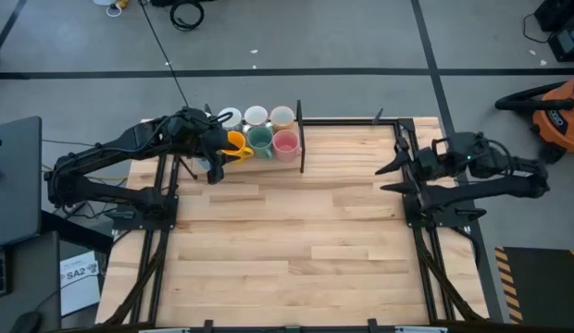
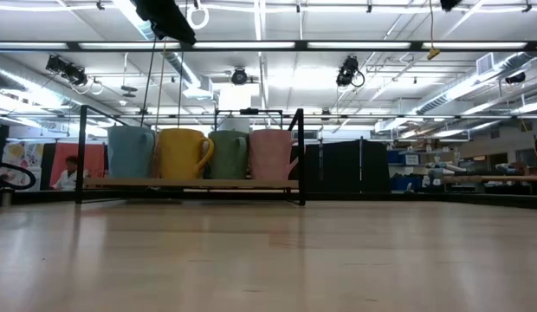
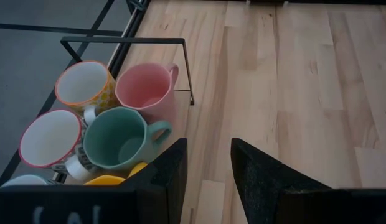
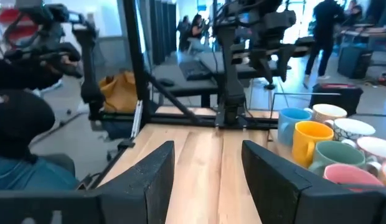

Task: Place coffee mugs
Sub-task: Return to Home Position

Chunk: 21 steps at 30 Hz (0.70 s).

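Note:
Several coffee mugs stand on their bases in two rows on a low black-framed rack (image 2: 190, 183) at the table's far edge. The near row holds a light blue mug (image 2: 130, 152), a yellow-orange mug (image 2: 182, 153), a green mug (image 2: 227, 154) and a pink mug (image 2: 270, 154); white mugs (image 1: 256, 115) stand behind them. My left gripper (image 3: 208, 168) hovers open above the near left end of the rack (image 1: 213, 172), with nothing between its fingers. My right gripper (image 4: 208, 168) is open and drawn back at the table's right edge (image 1: 387, 178).
The rack's black wire frame (image 1: 301, 143) rises at its right end. Black arm mounts stand along the table's left side (image 1: 162, 199) and right side (image 1: 421, 208). Bare wooden tabletop (image 1: 296, 240) stretches from the rack to the near edge.

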Motion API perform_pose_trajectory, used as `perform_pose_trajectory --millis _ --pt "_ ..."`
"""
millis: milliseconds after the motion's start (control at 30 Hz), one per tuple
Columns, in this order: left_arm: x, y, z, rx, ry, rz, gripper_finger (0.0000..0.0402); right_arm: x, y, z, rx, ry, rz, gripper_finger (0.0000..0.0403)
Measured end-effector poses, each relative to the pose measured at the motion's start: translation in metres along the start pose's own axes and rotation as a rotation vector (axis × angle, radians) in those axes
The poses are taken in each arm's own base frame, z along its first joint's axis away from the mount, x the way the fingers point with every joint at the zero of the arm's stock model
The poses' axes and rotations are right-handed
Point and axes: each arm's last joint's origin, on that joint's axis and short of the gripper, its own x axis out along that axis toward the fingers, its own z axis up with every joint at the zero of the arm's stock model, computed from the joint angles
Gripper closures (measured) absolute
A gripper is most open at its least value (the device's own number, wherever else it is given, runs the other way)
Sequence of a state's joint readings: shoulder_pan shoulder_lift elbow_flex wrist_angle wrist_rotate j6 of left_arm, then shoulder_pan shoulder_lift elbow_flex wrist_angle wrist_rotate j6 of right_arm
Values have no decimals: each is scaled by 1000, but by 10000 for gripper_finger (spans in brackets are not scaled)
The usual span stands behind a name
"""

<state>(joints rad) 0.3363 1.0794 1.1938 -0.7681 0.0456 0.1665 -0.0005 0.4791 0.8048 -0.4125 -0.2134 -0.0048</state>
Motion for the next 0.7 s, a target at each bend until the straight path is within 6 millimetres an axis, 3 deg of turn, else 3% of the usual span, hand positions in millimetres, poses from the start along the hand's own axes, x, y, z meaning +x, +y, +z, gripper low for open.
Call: perform_pose_trajectory --millis 167,467,700 --pt "0 0 0 0 1 0 271 -10 1 -37 30 -90 -20 210" --pt "0 0 0 0 1 -1 271 -32 6 -81 58 -243 -14 210" --pt "0 -1 0 2 2 -3 271 -20 3 -100 80 -228 -21 210"
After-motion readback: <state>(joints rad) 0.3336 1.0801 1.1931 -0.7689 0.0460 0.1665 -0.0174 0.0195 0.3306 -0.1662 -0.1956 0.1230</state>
